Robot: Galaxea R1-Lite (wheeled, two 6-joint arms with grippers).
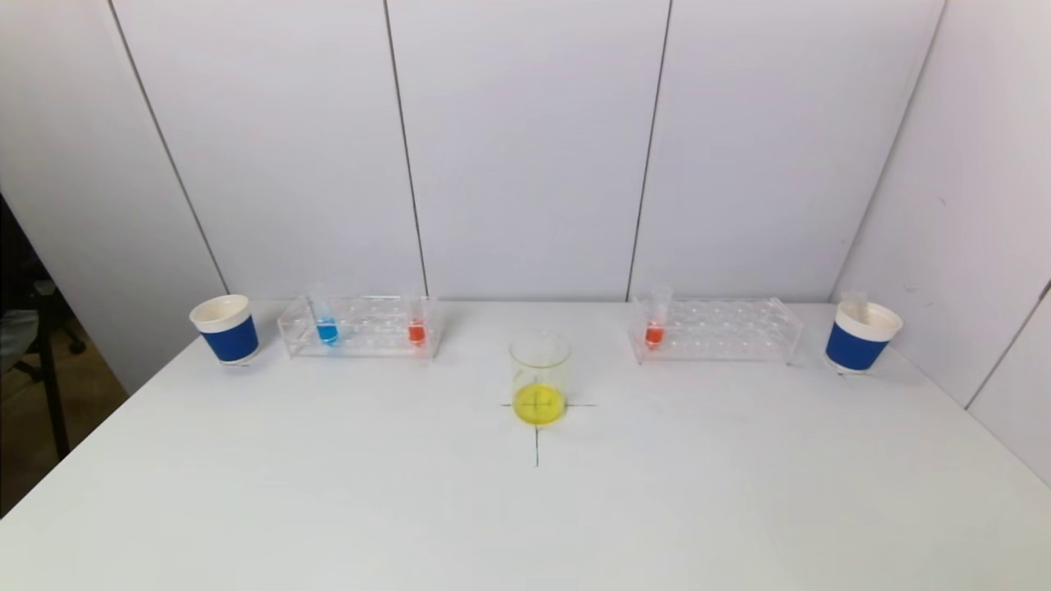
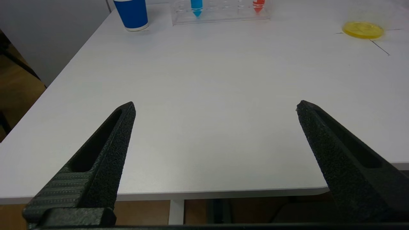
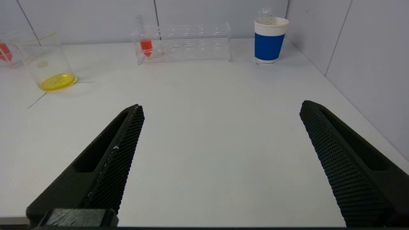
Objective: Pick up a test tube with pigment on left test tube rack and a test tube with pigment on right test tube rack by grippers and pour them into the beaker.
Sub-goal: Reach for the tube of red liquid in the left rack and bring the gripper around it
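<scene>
Left claw (image 2: 215, 107), two long matte black tapered fingers (image 2: 105, 150), grainy rough-textured inner faces, elongated recessed slot along each outer side, ribbed base section, right claw (image 3: 222, 107), same black wedge fingers (image 3: 118, 159), fine honeycomb mesh-patterned inner faces

Looks like a lab bench setup: white table (image 1: 328, 492) boxed in by plain white panels, clear test tube racks (image 1: 361, 328) at 11 and 1 o'clock, glass beaker (image 1: 539, 369) dead ahead at 12.
</scene>
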